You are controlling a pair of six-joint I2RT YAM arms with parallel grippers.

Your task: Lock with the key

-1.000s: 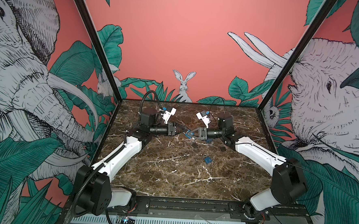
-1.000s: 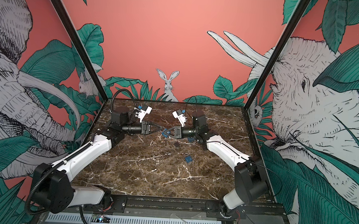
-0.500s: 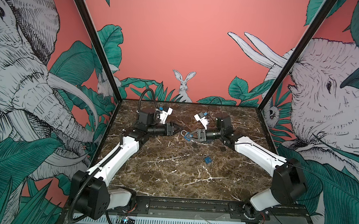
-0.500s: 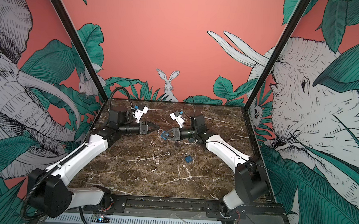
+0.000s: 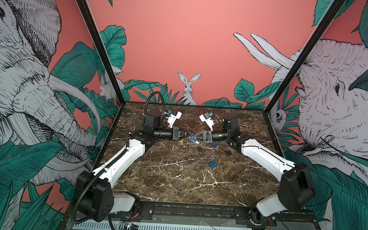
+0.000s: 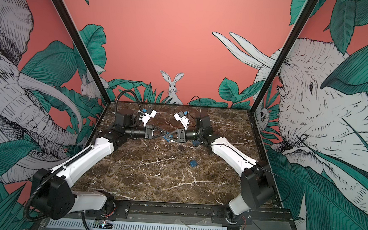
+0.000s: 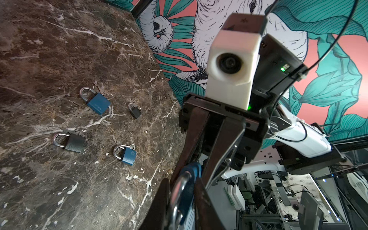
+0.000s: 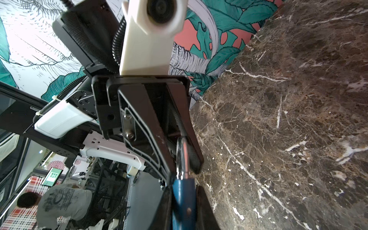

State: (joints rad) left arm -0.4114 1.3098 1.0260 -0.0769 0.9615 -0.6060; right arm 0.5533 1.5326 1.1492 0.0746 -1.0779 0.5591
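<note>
So here's the setup: both arms meet nose to nose in the air over the back half of the marble table [image 5: 175,180], about midway between its left and right edges. The blue padlock [image 8: 183,199] is strung between them, clear of the surface. The right gripper [image 5: 191,139] is clamped flat across the blue body, which makes sense, that's the chunky bit that won't slip. The left gripper [image 5: 186,134] comes in from the opposite side with its jaws pulled in on the steel shackle [image 8: 182,155], one finger each side of the loop. The right wrist view shows maybe a sliver of gap on one side, but it reads to me as a pinch. My guess is one arm steadies the body while the other braces or presses the shackle, since a padlock is hopeless one-handed. What bugs me is the key: I can't spot one in the held lock from any angle, and the keyhole end is hidden. The spares lie flat on the marble right of centre, away from the edges. There's a loose blue padlock [image 7: 97,102], a dark grey padlock [image 7: 71,142], a small black padlock [image 7: 135,111] and a small blue padlock [image 7: 125,155] with what looks like a key ring [image 7: 130,147]. I'd guess the actual locking isn't done yet.
</note>
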